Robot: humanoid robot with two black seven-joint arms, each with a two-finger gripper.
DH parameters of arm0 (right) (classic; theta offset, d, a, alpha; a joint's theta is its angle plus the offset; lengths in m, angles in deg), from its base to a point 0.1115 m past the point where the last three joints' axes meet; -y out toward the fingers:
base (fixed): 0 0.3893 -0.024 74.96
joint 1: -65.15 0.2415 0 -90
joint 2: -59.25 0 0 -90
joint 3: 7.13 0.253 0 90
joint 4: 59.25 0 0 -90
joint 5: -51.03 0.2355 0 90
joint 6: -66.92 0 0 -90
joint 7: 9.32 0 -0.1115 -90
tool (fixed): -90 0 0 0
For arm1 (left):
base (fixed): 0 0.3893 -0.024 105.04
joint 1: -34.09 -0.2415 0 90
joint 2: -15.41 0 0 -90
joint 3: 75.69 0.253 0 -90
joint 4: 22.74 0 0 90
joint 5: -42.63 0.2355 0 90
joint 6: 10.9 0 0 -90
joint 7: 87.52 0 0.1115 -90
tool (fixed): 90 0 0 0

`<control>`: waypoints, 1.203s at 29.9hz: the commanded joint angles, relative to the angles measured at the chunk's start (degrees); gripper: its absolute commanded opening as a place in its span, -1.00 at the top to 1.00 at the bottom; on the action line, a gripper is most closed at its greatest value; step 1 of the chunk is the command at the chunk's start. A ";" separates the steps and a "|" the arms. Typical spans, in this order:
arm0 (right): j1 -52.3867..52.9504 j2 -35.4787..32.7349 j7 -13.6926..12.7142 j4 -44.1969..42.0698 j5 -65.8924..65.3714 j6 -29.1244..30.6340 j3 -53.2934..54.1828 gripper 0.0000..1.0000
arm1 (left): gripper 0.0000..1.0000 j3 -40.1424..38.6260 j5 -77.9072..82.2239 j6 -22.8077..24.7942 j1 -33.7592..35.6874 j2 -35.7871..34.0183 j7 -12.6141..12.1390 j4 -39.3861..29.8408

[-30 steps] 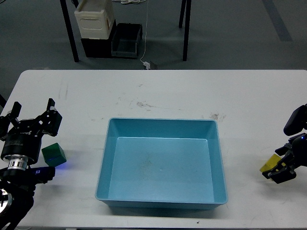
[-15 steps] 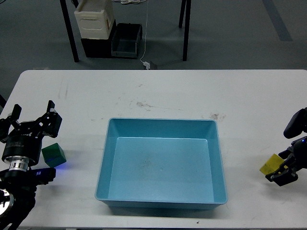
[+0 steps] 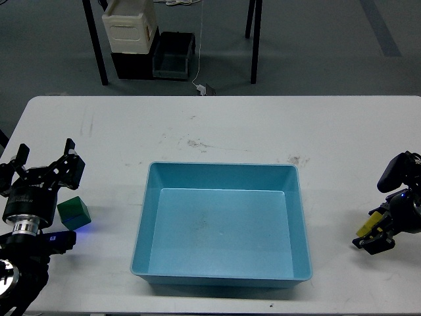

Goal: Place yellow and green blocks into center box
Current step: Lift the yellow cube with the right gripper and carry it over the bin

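Observation:
The blue center box stands open and empty in the middle of the white table. A green block lies on the table left of the box. My left gripper is open just above and left of the green block, not touching it. My right gripper is at the right edge of the table, shut on a yellow block that shows only partly between the dark fingers. It is held low, right of the box.
The white table has faint smudges behind the box. On the floor beyond the far edge stand a white container, a black crate and dark table legs.
My right gripper has moved left onto the yellow block, and the arm has turned a little. The left gripper and green block have barely moved.

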 commanded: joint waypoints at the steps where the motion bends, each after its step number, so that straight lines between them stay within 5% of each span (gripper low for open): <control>1: -0.11 0.02 0.00 -0.13 -0.10 -0.08 0.24 0.00 | -1.00 -0.09 0.00 -0.23 0.39 -0.02 0.00 0.00; 5: -0.11 -0.07 0.00 0.31 -0.19 0.01 -0.20 0.40 | -1.00 0.00 0.00 -0.23 0.48 0.07 0.08 -0.09; 15: 1.29 -3.49 0.00 2.59 -1.94 -0.34 0.68 0.89 | -1.00 -0.79 0.00 -0.23 0.39 1.21 0.08 0.00; 23: 12.00 -9.47 0.00 8.83 -1.59 0.10 6.13 0.92 | -1.00 -1.67 0.00 0.21 0.66 1.12 0.08 0.00; 36: 23.62 -5.17 0.00 15.34 -1.94 0.62 5.78 0.91 | -1.00 -4.04 0.00 -0.58 1.71 3.40 2.19 0.35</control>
